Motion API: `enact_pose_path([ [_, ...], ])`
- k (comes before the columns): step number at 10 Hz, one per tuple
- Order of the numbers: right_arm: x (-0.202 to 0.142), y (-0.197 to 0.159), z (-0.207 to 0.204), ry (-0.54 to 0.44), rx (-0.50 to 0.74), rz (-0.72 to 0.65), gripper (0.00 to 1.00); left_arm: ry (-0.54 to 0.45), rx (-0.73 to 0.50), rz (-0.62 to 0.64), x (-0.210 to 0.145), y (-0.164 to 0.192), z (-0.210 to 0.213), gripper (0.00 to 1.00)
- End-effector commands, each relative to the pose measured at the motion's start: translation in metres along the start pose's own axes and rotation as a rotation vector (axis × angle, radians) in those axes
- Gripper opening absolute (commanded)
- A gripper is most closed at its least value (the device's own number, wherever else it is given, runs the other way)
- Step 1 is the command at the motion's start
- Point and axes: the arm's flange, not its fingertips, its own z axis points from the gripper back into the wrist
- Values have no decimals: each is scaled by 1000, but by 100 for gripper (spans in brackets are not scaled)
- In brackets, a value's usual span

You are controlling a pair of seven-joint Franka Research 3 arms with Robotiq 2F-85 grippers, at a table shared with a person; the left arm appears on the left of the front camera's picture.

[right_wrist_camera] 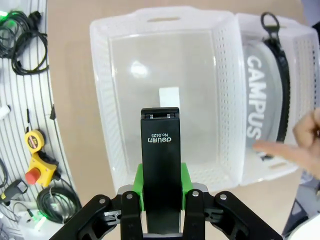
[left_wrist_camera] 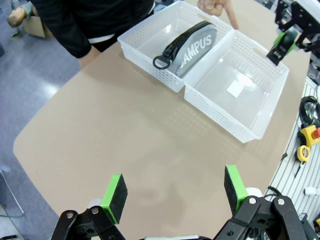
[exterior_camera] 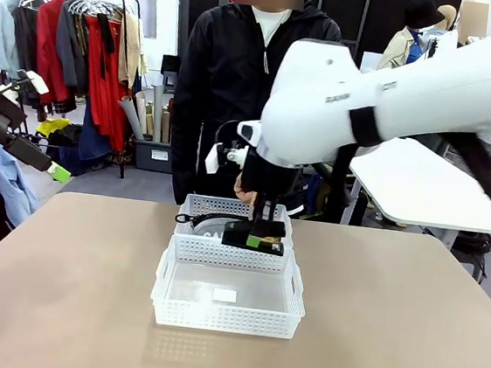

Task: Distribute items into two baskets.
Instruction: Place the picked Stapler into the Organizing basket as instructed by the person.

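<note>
My right gripper (exterior_camera: 259, 228) is shut on the black stapler (exterior_camera: 254, 238), holding it above the seam between the two white baskets. In the right wrist view the stapler (right_wrist_camera: 160, 155) sticks out between the green pads over the near basket (right_wrist_camera: 102, 100), which holds only a white label. The grey CAMPUS pouch (right_wrist_camera: 260, 100) lies in the far basket (exterior_camera: 193, 205). A person's hand (right_wrist_camera: 300, 142) points at that far basket's rim. My left gripper (left_wrist_camera: 174, 190) hangs open high over the table's left side, well away from the pouch (left_wrist_camera: 192, 47) and the baskets (left_wrist_camera: 250, 100).
A person in a black jacket (exterior_camera: 230, 77) stands at the far edge. Cables, a yellow tape measure (right_wrist_camera: 33, 142) and a red stop button (right_wrist_camera: 33, 174) lie on the robot's side. Bare tabletop (left_wrist_camera: 125, 135) spreads around the baskets.
</note>
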Motion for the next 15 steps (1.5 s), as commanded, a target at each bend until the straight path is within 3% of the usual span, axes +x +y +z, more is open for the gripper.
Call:
enact_pose_path([
  [1,21,-23,-19,28,-29,46,0,4,1,12,2,0,0,100],
  [8,37,-30,-115,80,10,93,0,4,1,12,2,0,0,100],
  [15,31,-14,-152,82,47,70,0,4,1,12,2,0,0,100],
])
